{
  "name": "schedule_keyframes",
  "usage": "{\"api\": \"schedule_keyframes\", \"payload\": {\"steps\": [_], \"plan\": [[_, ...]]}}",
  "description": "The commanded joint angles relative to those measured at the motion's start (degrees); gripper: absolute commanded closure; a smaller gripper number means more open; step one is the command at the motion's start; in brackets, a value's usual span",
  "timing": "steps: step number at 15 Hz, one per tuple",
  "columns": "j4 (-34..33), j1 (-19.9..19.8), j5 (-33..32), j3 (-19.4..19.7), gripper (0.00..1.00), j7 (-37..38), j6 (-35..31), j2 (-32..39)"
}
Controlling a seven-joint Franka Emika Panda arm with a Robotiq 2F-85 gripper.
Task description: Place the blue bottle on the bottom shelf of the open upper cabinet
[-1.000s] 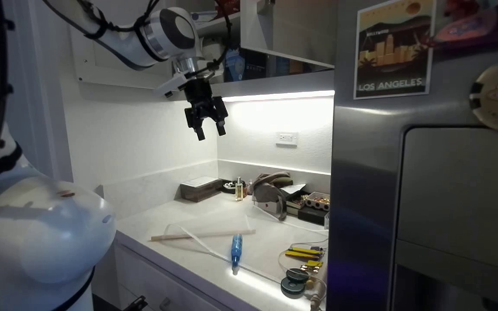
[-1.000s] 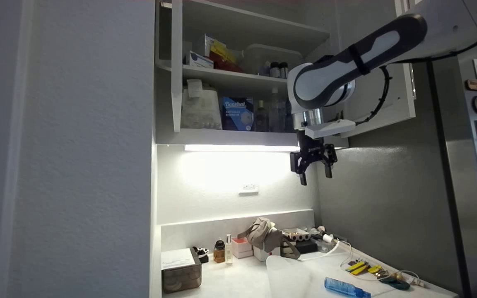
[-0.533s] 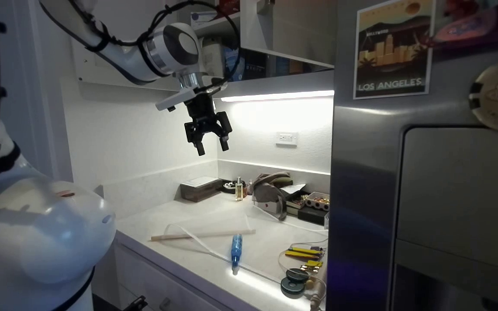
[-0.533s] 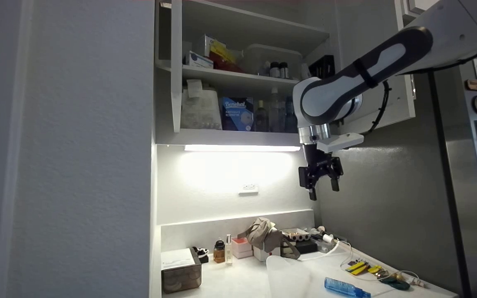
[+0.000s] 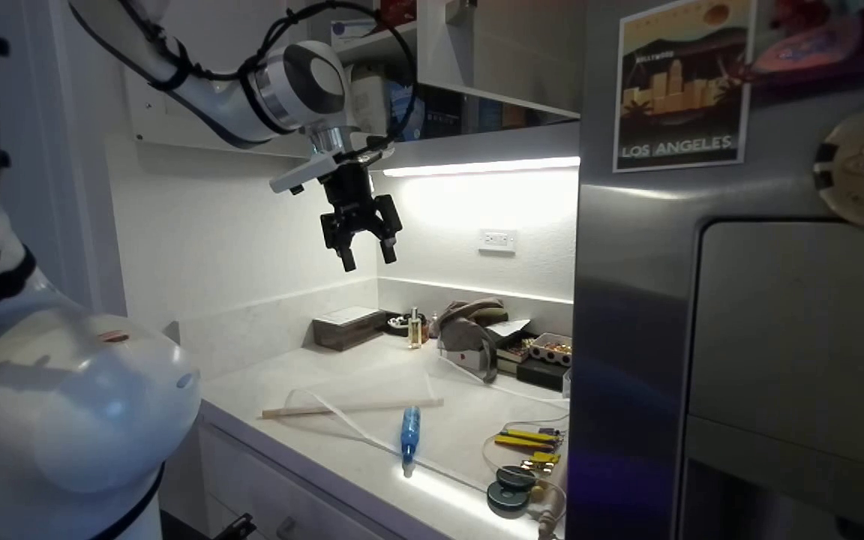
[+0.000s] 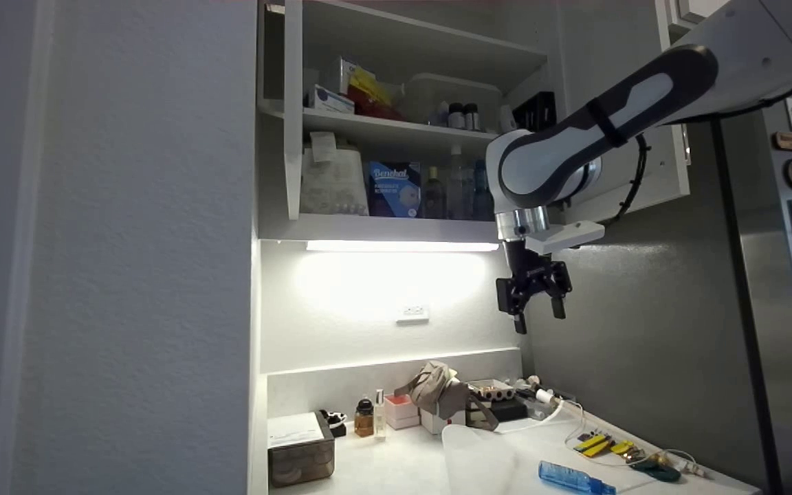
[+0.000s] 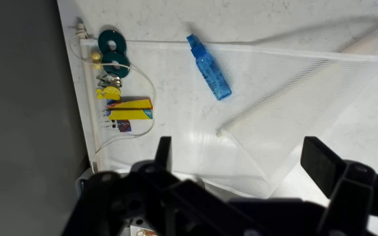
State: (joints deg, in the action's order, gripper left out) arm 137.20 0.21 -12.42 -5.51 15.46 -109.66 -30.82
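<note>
The blue bottle (image 5: 410, 433) lies on its side on a white mesh on the counter; it shows too in an exterior view (image 6: 571, 477) and in the wrist view (image 7: 212, 72). My gripper (image 5: 369, 258) is open and empty, pointing down, well above the counter and apart from the bottle. It also shows in an exterior view (image 6: 540, 317) and in the wrist view (image 7: 238, 144). The white upper cabinet (image 6: 291, 137) stands open. Its bottom shelf (image 6: 396, 227), above a light strip, holds several things; the arm hides its right part.
A blue box (image 6: 394, 189), a white container (image 6: 334, 179) and bottles stand on the bottom shelf. The cabinet door (image 6: 630, 151) is swung out behind the arm. Hair clips and dark rings (image 7: 112, 42) lie near the fridge (image 5: 642, 300). A brown box (image 5: 346, 330) and a bag (image 5: 469, 330) stand behind.
The gripper has come down and away from the cabinet, uncovering more of the bottom shelf. It is almost still over the last half second. The bottle has not moved.
</note>
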Motion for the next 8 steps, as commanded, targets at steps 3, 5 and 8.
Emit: {"api": "schedule_keyframes", "payload": {"steps": [3,5,8], "plan": [[0.4,-3.0,-0.2,-6.2,0.00,19.0,6.0,0.4],[1.5,-3.3,0.2,-7.9,0.00,26.1,7.5,0.0],[4.6,-3.0,0.9,-8.2,0.00,35.9,8.4,-1.4]]}}
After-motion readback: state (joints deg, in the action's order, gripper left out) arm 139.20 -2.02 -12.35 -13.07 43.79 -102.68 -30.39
